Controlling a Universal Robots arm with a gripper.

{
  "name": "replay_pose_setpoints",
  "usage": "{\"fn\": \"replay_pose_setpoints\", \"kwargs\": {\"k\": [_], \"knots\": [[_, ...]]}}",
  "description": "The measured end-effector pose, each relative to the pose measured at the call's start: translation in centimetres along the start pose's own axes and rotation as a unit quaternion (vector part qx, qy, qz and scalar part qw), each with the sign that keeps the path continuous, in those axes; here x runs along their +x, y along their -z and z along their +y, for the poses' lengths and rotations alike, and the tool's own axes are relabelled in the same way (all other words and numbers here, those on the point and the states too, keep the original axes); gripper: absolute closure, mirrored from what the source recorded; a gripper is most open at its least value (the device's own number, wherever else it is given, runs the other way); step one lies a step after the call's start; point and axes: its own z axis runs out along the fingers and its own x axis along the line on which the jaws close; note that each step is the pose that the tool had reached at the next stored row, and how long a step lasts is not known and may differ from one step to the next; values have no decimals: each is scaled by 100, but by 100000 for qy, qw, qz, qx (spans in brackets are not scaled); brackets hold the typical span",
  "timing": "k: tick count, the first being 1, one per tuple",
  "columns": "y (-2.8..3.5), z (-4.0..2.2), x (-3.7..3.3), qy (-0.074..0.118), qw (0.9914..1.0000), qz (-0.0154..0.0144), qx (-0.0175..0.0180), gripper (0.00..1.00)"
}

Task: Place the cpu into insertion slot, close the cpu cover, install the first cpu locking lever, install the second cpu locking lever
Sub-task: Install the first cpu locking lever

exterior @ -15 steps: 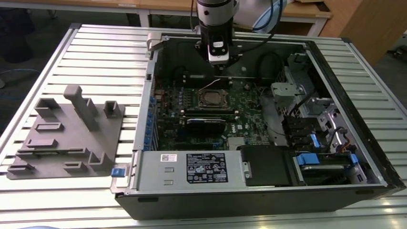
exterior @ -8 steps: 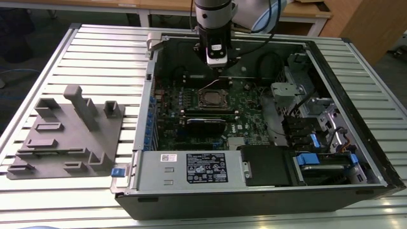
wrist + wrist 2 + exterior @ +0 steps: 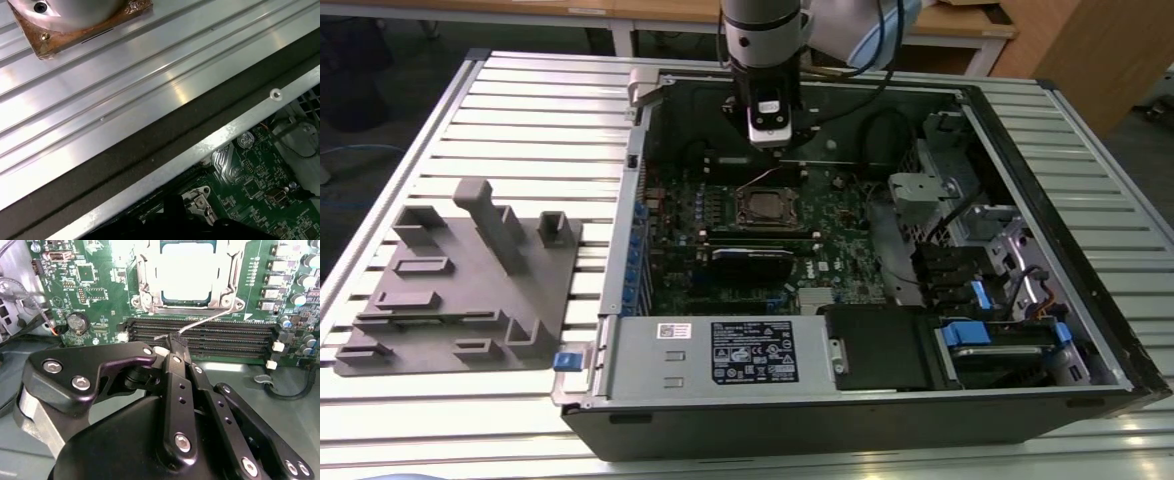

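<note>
The hand (image 3: 172, 342), clamped on a locking lever (image 3: 210, 319) beside the insertion slot (image 3: 186, 275), is best guided gently sideways under its hook.

We see a ribbed metal table (image 3: 520, 110) under bright light, its grooves gleaming near the front edge. Behind the table stand wooden desks (image 3: 600, 12) with pale legs, and beyond the table's far corner at the exterior view's right is a wooden cabinet (image 3: 1081, 50). Beside the table at the exterior view's left, the dark floor (image 3: 374, 100) shows.
</note>
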Motion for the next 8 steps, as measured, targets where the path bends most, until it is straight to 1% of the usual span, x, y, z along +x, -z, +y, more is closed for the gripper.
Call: {"fn": "replay_pose_setpoints", "kwargs": {"k": [4,8], "knots": [[-62,-27,9,-7,100000,-11,3,89],[-111,-39,14,3,100000,-22,31,89]]}}
